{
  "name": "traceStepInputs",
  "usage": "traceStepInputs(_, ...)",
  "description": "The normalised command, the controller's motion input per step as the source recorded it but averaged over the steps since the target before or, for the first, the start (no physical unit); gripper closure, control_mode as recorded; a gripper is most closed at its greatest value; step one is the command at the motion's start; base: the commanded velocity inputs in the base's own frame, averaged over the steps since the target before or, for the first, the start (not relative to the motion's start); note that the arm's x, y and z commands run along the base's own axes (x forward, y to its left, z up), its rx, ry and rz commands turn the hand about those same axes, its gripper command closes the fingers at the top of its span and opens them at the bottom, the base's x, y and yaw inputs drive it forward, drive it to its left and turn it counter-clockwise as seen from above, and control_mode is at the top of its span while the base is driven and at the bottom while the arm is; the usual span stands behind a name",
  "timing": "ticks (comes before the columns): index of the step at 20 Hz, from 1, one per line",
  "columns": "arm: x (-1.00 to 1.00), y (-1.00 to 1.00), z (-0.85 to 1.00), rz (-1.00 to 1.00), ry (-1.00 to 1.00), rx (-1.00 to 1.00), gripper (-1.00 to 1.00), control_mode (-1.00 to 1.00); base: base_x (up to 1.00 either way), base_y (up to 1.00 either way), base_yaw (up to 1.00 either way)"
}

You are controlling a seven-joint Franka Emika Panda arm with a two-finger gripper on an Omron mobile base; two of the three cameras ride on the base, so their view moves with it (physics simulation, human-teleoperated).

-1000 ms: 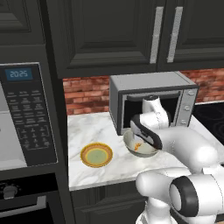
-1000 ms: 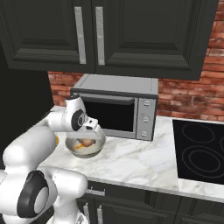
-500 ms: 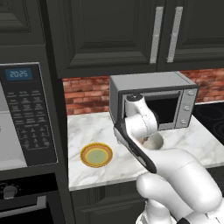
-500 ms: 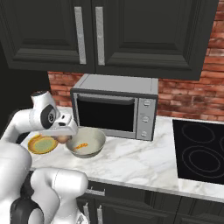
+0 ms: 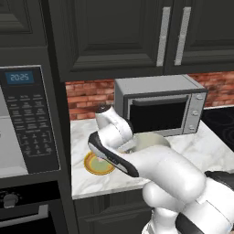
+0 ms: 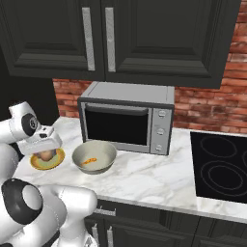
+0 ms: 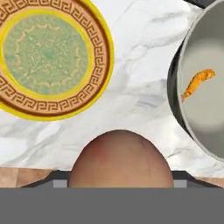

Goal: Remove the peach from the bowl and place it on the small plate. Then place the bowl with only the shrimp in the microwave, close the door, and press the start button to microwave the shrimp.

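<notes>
My gripper (image 6: 45, 150) is shut on the peach (image 6: 46, 156) and holds it in the air short of the small yellow-rimmed plate (image 6: 56, 163) at the left of the counter. The hand view has the peach (image 7: 120, 159) large at the bottom, with the patterned plate (image 7: 48, 57) bare at upper left. To the plate's right sits the grey bowl (image 6: 101, 150), and inside it lies the orange shrimp (image 6: 88, 161); both bowl (image 7: 214, 118) and shrimp (image 7: 197, 82) appear at the right of the hand view. From the left base view, my arm covers the hand, leaving the plate (image 5: 93, 165) and bowl rim (image 5: 151, 138) in sight.
A toaster oven stands against the brick wall behind the bowl, and its door looks shut. A black cooktop (image 6: 219, 166) lies at the counter's right. A tall oven column (image 5: 27, 137) borders the counter on the left. Dark cabinets hang overhead.
My arm has swung left from over the bowl toward the plate, carrying the peach. The bowl stays put, holding the shrimp alone.
</notes>
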Motion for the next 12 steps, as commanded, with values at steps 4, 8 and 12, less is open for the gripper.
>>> traceStepInputs(4, 0.34, 0.32, -0.73, 0.06, 0.11, -0.02, 1.0, -1.0, 0.0, 0.0, 0.0)
traceStepInputs(8, 0.3, 0.26, -0.5, 0.05, 0.06, 0.0, 1.0, -1.0, 0.0, 0.0, 0.0)
traceStepInputs(12, 0.37, 0.13, -0.34, 0.01, 0.12, 0.0, 1.0, -1.0, 0.0, 0.0, 0.0)
